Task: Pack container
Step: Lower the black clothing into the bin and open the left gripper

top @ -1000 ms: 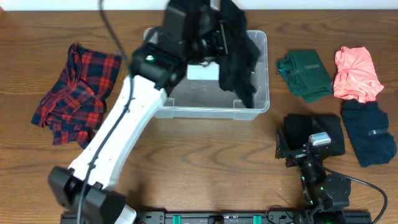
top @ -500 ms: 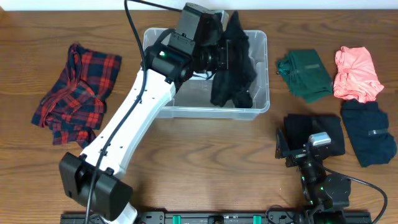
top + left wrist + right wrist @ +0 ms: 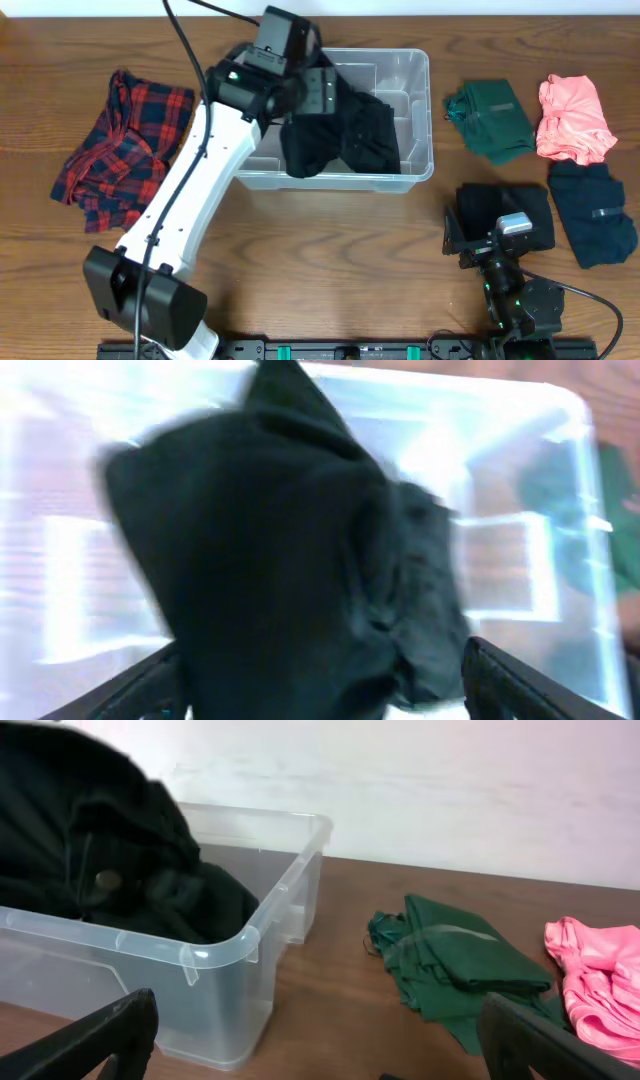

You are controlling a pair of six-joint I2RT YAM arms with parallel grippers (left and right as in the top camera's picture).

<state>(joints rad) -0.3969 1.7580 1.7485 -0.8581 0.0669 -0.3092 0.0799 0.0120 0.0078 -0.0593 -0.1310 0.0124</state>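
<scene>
The clear plastic container (image 3: 418, 112) stands at the back middle of the table. A black garment (image 3: 345, 140) lies crumpled inside it, toward the front wall. My left gripper (image 3: 320, 95) hovers over the container's left half. In the left wrist view its fingers (image 3: 150, 685) stand wide apart on either side of the blurred black garment (image 3: 290, 560), so the left gripper (image 3: 322, 652) is open. My right gripper (image 3: 500, 197) is held above the table at the front right. It (image 3: 318, 1020) is open and empty, facing the container (image 3: 255, 935).
A red plaid shirt (image 3: 125, 150) lies left of the container. Right of it lie a green garment (image 3: 490, 120), a pink one (image 3: 575, 118) and a dark navy one (image 3: 595, 212). The white left arm (image 3: 190, 200) slants across the table's left half.
The left gripper held the black garment over the container's right side. It has swung left and opened. The garment has dropped into the container. The right arm has not moved.
</scene>
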